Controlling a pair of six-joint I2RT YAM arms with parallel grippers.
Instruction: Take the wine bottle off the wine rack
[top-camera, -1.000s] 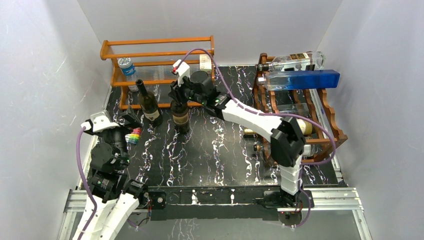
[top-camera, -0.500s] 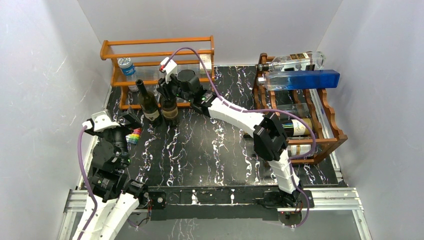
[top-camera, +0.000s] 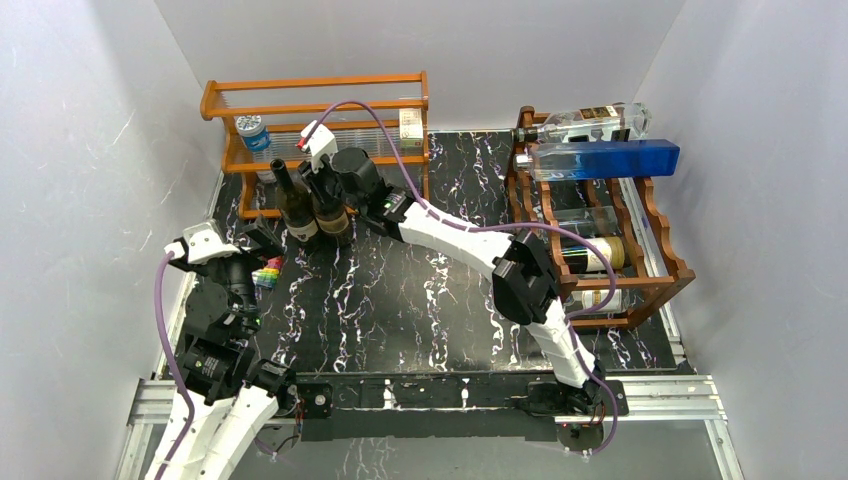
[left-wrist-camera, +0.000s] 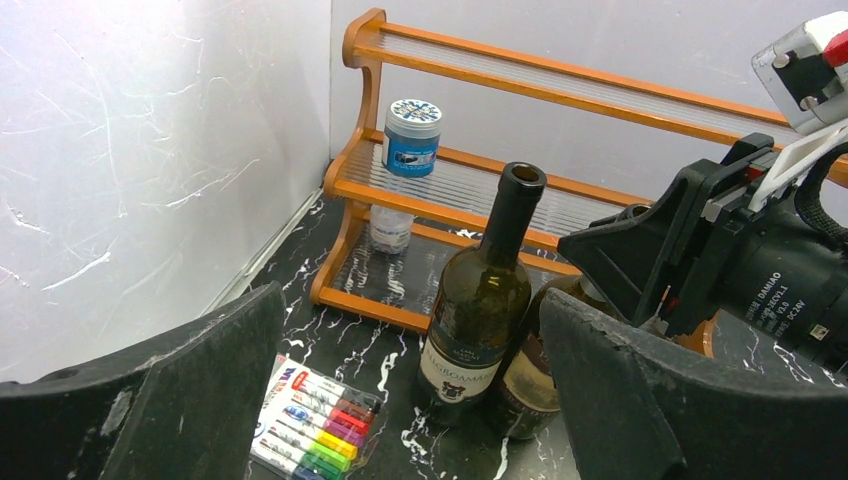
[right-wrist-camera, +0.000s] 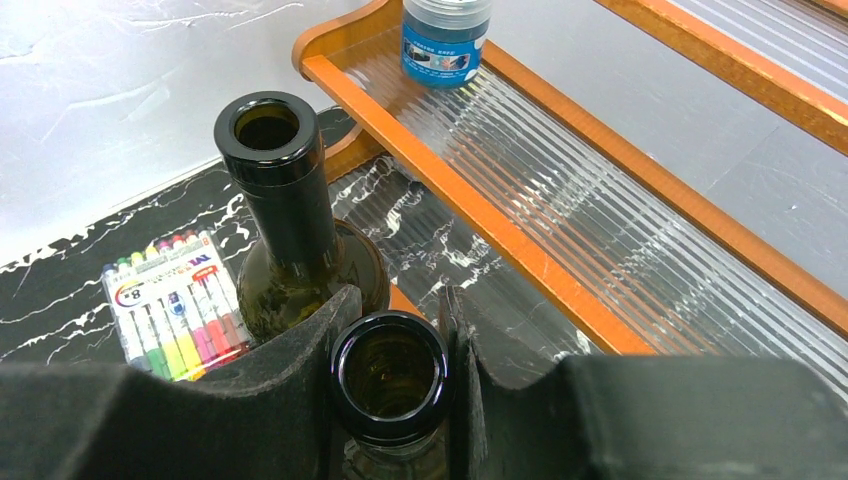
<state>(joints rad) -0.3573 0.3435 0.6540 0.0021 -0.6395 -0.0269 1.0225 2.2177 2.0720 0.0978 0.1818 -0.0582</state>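
As right claw (right-wrist-camera: 398, 310) grips wine bottle (right-wrist-camera: 388, 372), neck clamped

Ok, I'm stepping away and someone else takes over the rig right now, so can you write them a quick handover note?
Right gripper: shut on the neck of the wine bottle, held upright at the far left of the table, close beside a second bottle in front of the orange shelf.
Left gripper: open, empty, near the marker pack.
Done: that bottle is off the wine rack, which stands at the right with other bottles in it.
Left: check that the base is down (unclear from these views), release, draw the arm back.
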